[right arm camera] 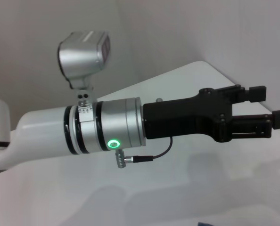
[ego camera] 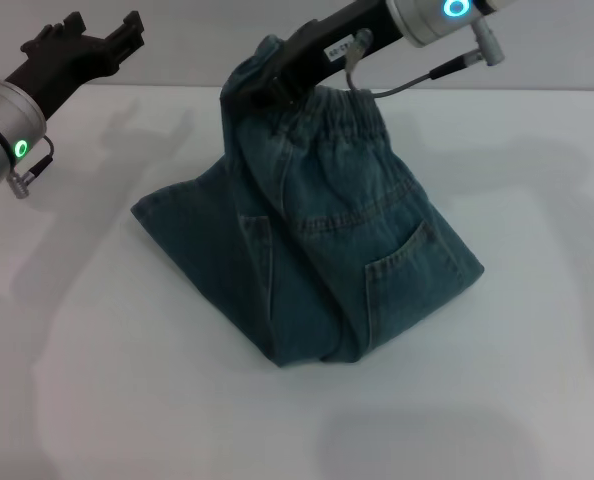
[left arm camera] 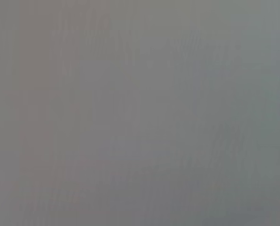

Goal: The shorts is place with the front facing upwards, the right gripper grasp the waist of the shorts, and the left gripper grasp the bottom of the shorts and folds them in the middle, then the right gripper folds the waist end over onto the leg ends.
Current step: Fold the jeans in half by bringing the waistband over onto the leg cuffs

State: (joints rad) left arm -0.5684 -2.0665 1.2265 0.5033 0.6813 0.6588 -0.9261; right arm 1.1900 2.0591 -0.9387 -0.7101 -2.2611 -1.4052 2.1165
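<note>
Shorts (ego camera: 307, 250) are hanging in the head view as a tent, not doubled lengthwise, with the waist (ego camera: 327, 110) lifted off the white table (ego camera: 127, 400) and the lower fabric resting on it. The right gripper (ego camera: 260, 88) is pinching the gathered waistband at its far left corner, jaws pressed onto the denim. You are carrying that waist end over toward the leg ends, which I cannot pick out among the folds. Keep the pinch firm, travel low and steady so the layers are not sliding apart, and release only once the band is lying flat. The left gripper (ego camera: 92, 45) is hovering well apart at the table's far left, jaws spread, holding nothing.

Left wrist view is giving only blank grey; nothing to read.

Right wrist view is showing what the head view only hints at: the left gripper (right arm camera: 272, 107) side-on with prongs parted, and the green light (right arm camera: 113, 143) glowing. No shorts are appearing there.
</note>
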